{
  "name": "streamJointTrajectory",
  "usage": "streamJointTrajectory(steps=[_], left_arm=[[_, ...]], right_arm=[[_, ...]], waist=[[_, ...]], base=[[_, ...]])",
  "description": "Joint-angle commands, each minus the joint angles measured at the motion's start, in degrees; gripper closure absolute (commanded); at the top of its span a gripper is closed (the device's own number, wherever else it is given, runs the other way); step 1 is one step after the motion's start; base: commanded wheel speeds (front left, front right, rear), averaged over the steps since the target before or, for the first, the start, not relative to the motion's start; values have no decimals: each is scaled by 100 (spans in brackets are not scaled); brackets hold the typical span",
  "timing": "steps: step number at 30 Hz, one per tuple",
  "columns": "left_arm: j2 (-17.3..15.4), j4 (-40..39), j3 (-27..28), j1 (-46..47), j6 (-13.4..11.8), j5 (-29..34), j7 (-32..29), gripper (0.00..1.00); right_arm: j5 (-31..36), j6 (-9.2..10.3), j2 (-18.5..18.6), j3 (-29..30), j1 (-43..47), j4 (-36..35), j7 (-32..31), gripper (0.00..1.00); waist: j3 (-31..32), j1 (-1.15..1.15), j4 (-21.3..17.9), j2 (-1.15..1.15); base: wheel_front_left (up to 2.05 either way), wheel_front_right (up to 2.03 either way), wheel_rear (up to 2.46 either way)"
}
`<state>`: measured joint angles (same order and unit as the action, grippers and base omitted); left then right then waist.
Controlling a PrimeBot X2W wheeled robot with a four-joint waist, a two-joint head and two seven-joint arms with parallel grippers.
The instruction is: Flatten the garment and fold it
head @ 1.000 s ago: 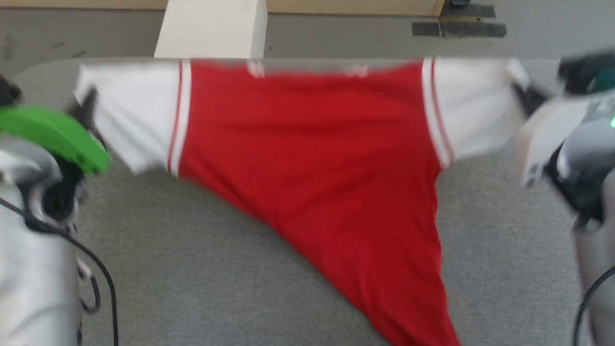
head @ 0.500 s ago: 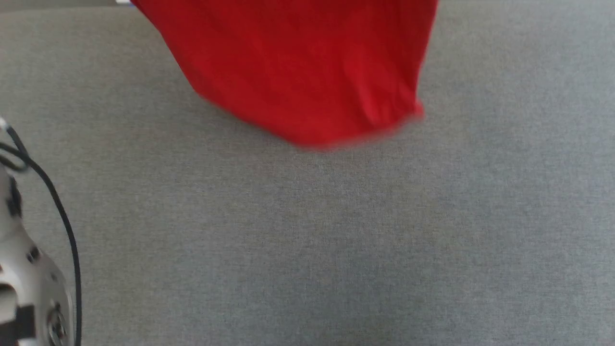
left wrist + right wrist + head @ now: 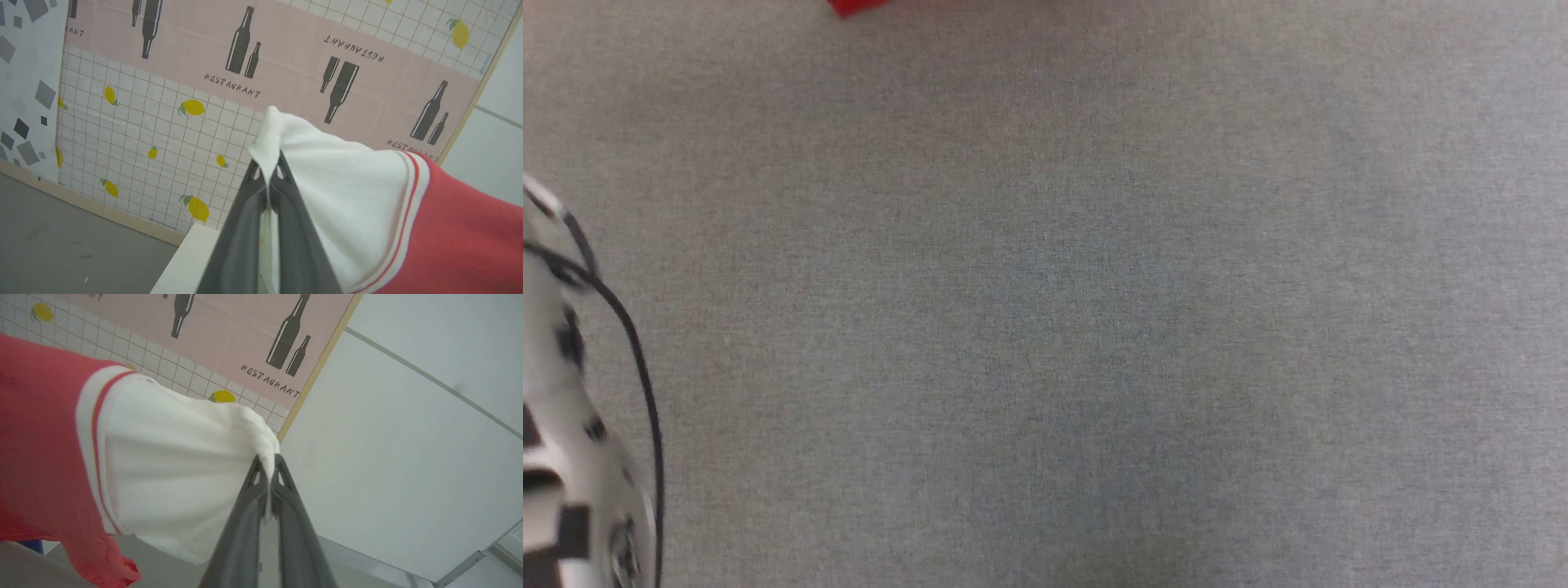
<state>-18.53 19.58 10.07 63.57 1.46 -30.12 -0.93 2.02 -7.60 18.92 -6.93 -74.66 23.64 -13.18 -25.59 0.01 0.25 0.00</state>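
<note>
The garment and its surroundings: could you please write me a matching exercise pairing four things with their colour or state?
Things:
1 left gripper
2 garment body
3 table
4 lemon prints

Colour or state:
A grey
B yellow
C shut on the white sleeve
D red

Pairs: 1-C; 2-D; 3-A; 4-B.

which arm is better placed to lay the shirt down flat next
Neither clearly: the left fingers pinch one white sleeve of the garment and the right fingers pinch the other. Lowering both together looks best.
</note>
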Motion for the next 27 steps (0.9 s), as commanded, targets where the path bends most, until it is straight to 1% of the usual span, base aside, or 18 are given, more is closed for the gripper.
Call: streamJointTrajectory(steps=[1,5,8,10,12,16,18,22,24,27], left_arm=[[-42,94,-31,-349,84,47,19,100],[-24,308,-186,-1329,284,35,-123,100],[83,304,-366,-2233,421,-115,-434,100],[110,272,-605,-2830,509,-241,-809,100],[102,175,-754,-3388,542,-339,-1091,100],[181,-212,-840,-4395,557,-580,-1451,100],[241,-449,-817,-4874,520,-694,-1569,100],[309,-890,-839,-5766,303,-718,-1821,100],[350,-1072,-889,-6136,167,-683,-1953,100],[519,-1378,-857,-6627,-64,-761,-2045,100]], right_arm=[[-113,11,-1,-1,354,79,94,100],[-490,11,9,-33,1342,119,269,100],[-911,11,11,55,2227,-51,300,100],[-1239,11,12,116,2839,-289,225,100],[-1466,11,52,239,3474,-551,84,100],[-1682,11,-35,590,4694,-1135,-327,100],[-1678,11,-141,766,5266,-1380,-612,100],[-1534,11,-420,1093,6295,-1824,-1221,100],[-1462,11,-658,1349,6732,-1976,-1502,100],[-1286,11,-1100,1677,7323,-2268,-1958,100]], waist=[[114,-1,13,0],[368,-1,32,0],[633,-1,91,0],[780,-1,127,0],[940,-1,159,0],[1231,-1,202,0],[1382,-1,220,0],[1635,-1,259,0],[1733,-1,278,0],[1804,-1,264,0]], base=[[0,0,0],[0,0,0],[0,0,0],[0,0,0],[0,0,0],[0,0,0],[0,0,0],[0,0,0],[0,0,0],[0,0,0]])
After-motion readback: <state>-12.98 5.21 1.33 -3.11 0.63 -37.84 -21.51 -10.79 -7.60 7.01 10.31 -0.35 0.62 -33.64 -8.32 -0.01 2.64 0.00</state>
